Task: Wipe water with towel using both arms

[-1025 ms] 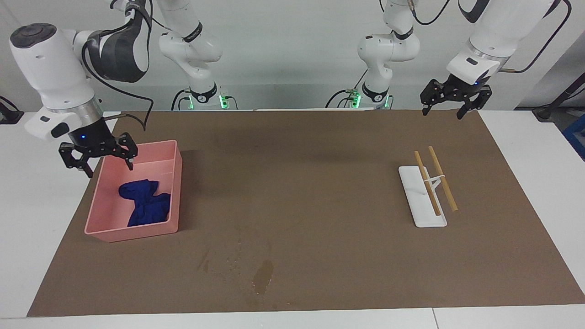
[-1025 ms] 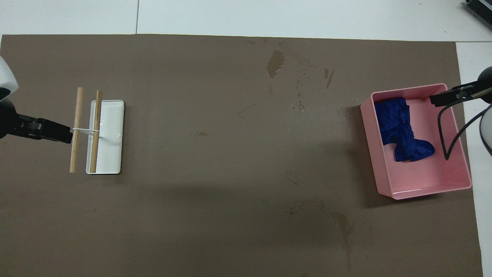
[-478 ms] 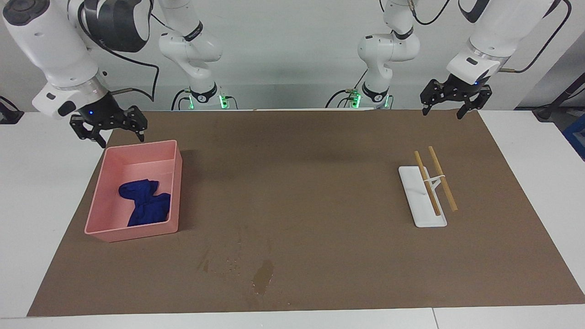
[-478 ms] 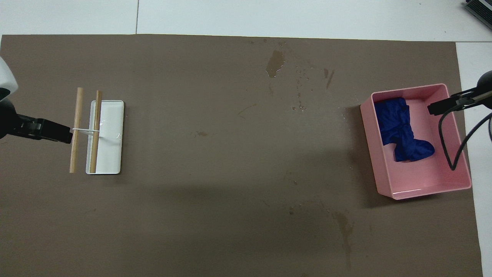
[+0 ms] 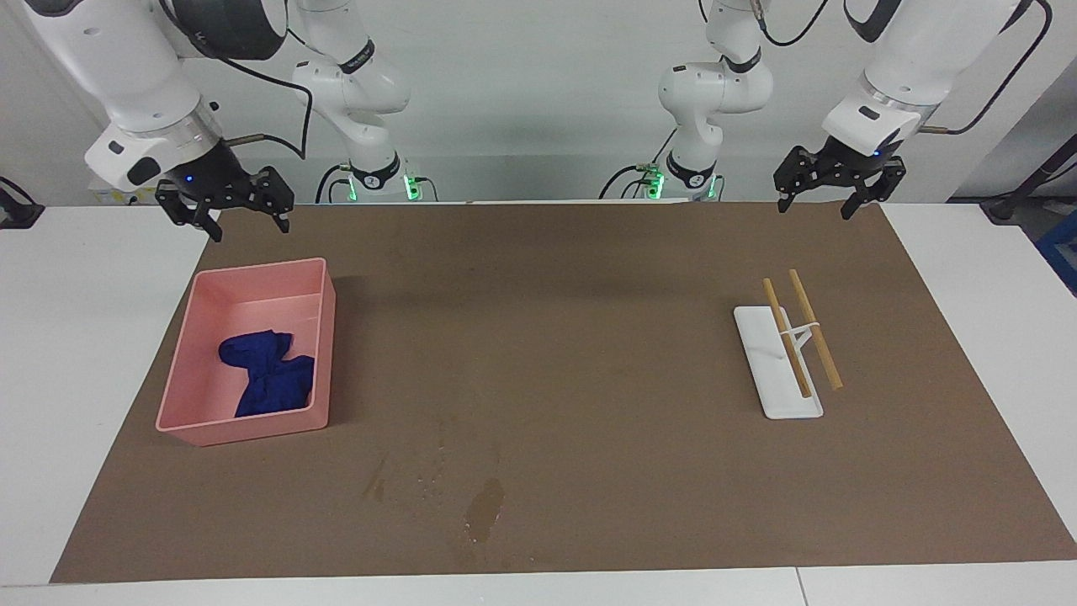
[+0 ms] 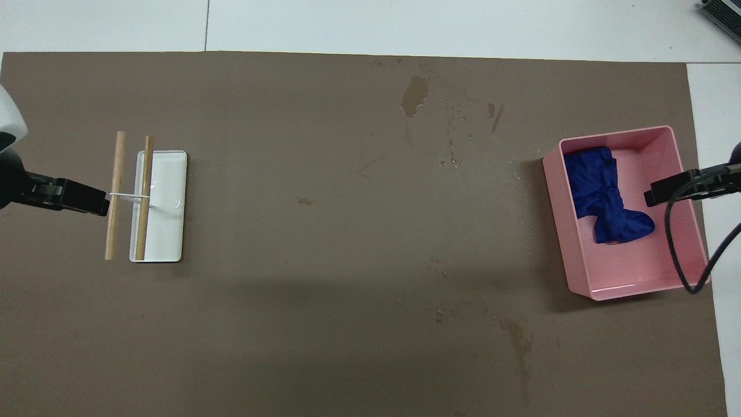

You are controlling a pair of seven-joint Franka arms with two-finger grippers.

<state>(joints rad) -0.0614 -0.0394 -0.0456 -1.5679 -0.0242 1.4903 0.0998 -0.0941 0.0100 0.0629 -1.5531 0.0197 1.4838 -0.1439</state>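
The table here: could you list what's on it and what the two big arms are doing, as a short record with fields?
towel: blue towel, crumpled, lying in the pink tray
water: dark wet patch with droplets on the brown mat, farther from the robots than the tray
rack: white stand holding two wooden sticks, toward the left arm's end
right gripper: open, raised over the pink tray, holding nothing
left gripper: open, raised, empty, waiting
wiping: not yet begun

- My white table (image 5: 84, 337) carries a brown mat (image 5: 555, 337).
- On the mat: a pink tray (image 5: 324, 353) toward my right arm's end, a white stand (image 5: 761, 358) toward my left arm's, and a water blotch (image 5: 484, 509) farthest from me.
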